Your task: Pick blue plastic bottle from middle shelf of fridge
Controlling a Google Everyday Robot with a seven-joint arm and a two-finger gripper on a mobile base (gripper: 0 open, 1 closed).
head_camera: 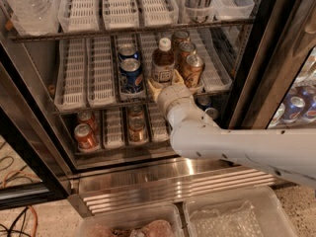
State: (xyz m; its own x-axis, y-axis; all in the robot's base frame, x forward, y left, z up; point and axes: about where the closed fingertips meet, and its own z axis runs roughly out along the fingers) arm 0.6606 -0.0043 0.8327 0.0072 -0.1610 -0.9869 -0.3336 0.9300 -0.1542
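Note:
The blue plastic bottle (162, 62), clear with dark brown liquid, a white cap and a pale label, stands upright on the middle shelf (74, 104) of the fridge (276, 58). Blue cans (131, 74) stand to its left and gold-brown cans (191, 69) to its right. My gripper (166, 83), on the white arm coming in from the lower right, is at the front of the bottle's base and hides its lowest part.
The upper shelf holds a tall silver can (198, 1) and clear bottles (30, 6). The lower shelf holds red-orange cans (85, 136). The open glass door (296, 102) stands at the left. The ribbed steel base (173, 184) and clear bins (232, 218) lie below.

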